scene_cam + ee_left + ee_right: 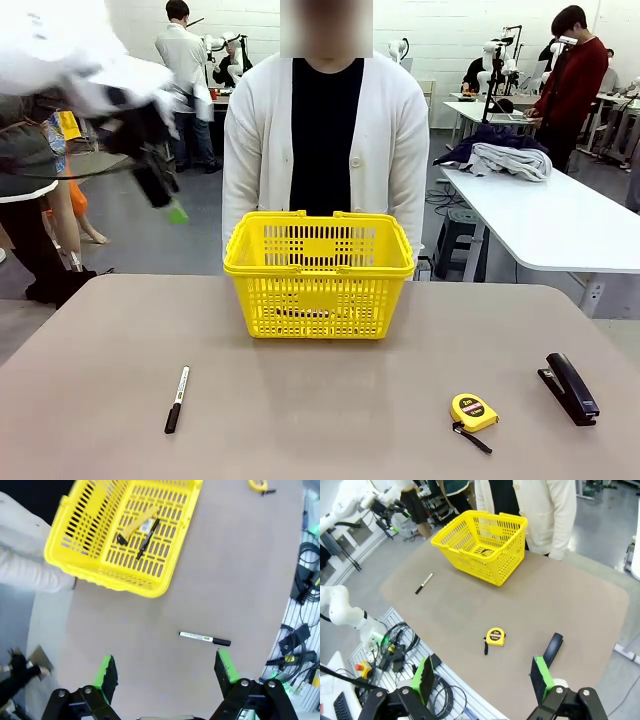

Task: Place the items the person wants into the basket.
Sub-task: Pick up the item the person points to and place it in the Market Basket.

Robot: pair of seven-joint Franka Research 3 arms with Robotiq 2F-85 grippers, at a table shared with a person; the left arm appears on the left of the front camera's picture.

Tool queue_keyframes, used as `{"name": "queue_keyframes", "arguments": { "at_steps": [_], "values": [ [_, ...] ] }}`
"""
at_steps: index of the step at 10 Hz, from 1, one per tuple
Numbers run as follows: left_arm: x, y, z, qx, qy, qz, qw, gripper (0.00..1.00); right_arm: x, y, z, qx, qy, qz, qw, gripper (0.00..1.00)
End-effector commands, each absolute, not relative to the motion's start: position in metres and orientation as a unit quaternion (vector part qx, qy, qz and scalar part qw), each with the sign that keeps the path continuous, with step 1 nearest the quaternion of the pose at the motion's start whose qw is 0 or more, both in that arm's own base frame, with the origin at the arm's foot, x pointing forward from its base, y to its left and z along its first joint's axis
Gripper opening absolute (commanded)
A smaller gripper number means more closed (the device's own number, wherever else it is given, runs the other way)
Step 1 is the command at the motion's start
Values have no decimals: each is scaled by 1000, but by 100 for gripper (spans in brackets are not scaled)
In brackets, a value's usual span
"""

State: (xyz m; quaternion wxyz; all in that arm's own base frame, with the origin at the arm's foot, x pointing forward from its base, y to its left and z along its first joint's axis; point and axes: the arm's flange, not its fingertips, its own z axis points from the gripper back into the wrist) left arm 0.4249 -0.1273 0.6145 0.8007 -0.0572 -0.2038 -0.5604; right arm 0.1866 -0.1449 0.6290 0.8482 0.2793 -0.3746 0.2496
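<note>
Left wrist view: you've got pen (148,539), utility knife (135,526) in basket (102,577); tape measure (257,484) on table (225,560); left gripper (166,666), right gripper (482,672) jaws wide, empty.

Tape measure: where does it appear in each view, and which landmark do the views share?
Front view: tape measure low right on the table, left of the stapler.
Left wrist view: tape measure at the top edge, towards the right.
Right wrist view: tape measure near the centre, left of the stapler.
Shared landmark: the basket.
</note>
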Motion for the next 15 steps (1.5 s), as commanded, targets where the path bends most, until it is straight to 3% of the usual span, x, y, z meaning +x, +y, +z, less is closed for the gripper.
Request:
{"name": "queue_keyframes", "arguments": {
  "at_steps": [1, 4, 7, 9, 15],
  "values": [
    [374, -58, 618, -96, -274, -568, 770, 100, 187, -143, 627, 280, -373, 251, 848, 100],
    [362, 6, 597, -132, -301, -572, 751, 100, 187, -143, 627, 280, -373, 251, 848, 100],
    [346, 58, 578, -245, -341, -536, 732, 100, 187, -143, 627, 280, -373, 251, 848, 100],
    [342, 73, 569, -270, -351, -542, 714, 100, 187, -143, 627, 280, -373, 251, 848, 100],
    [338, 77, 566, -257, -349, -532, 727, 100, 187, -143, 627, 280, -373, 251, 848, 100]
  ]
}}
